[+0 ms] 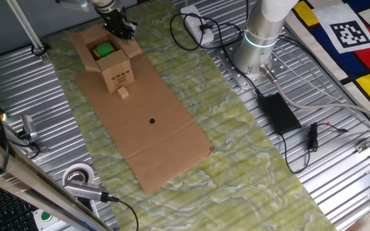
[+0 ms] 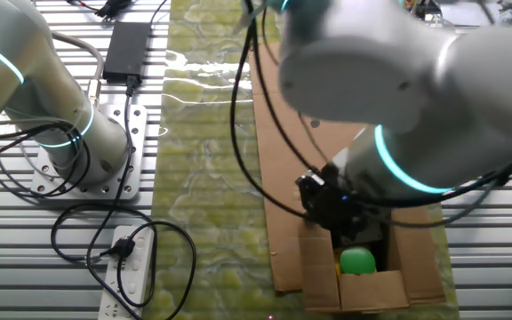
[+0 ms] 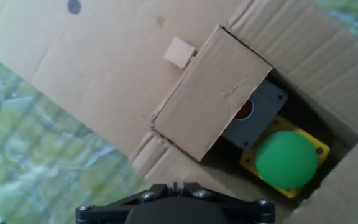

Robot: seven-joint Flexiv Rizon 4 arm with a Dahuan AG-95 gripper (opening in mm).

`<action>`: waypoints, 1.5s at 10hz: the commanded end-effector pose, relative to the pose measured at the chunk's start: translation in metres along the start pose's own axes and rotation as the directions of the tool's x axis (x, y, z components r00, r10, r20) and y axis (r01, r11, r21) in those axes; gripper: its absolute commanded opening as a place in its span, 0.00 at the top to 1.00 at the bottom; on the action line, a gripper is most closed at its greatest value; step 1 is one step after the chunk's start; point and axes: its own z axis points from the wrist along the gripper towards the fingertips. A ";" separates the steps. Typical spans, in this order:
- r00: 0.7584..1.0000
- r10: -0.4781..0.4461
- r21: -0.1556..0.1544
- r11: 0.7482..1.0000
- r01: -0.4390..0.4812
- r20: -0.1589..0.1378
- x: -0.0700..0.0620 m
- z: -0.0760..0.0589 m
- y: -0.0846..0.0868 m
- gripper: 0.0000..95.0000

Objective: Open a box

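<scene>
While hovering at the upper left of one fixed view, just above the back edge of the box (image 1: 112,63), the gripper (image 1: 119,28) showing only as a dark cluster, fingers too small and dim there for their spread to be told. Sitting at the far end of the large flat cardboard sheet (image 1: 148,131), flaps splayed outward, dark printed marks facing down-frame on the front wall, a tiny cardboard block (image 1: 124,94) lying just beside that wall. Showing inside the open top: a green ball (image 1: 105,49) on something yellow.

In the other fixed view, filling the upper right with the pale arm and its glowing ring, and reaching down to the box (image 2: 363,289) at the lower right; the gripper (image 2: 332,206) hanging over the box's far left corner, contact impossible to judge; the green ball (image 2: 357,260) peeking out just below it.

In the hand view, looking straight down past the black gripper base at the bottom edge, fingertips closed together. One flap (image 3: 213,93) folded partway across the opening, half covering a grey device with a red spot (image 3: 253,112); the green ball (image 3: 286,159) resting on its yellow base at the lower right. Nothing is being pinched.
</scene>
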 end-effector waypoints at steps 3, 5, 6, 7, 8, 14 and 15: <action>0.993 -0.111 0.035 0.993 0.113 -0.045 -0.029 -0.019 -0.039 1.00; 0.988 -0.145 0.053 0.988 0.147 -0.050 -0.042 -0.013 -0.055 1.00; 0.985 -0.165 0.064 0.984 0.168 -0.047 -0.046 -0.005 -0.061 1.00; 0.982 -0.184 0.072 0.980 0.187 -0.052 -0.048 0.000 -0.063 1.00; 0.975 -0.210 0.089 0.972 0.217 -0.077 -0.050 0.005 -0.065 1.00; 0.988 -0.155 0.100 0.983 0.155 -0.010 -0.050 0.008 -0.064 1.00; 0.987 -0.162 0.111 0.980 0.163 -0.013 -0.049 0.006 -0.063 1.00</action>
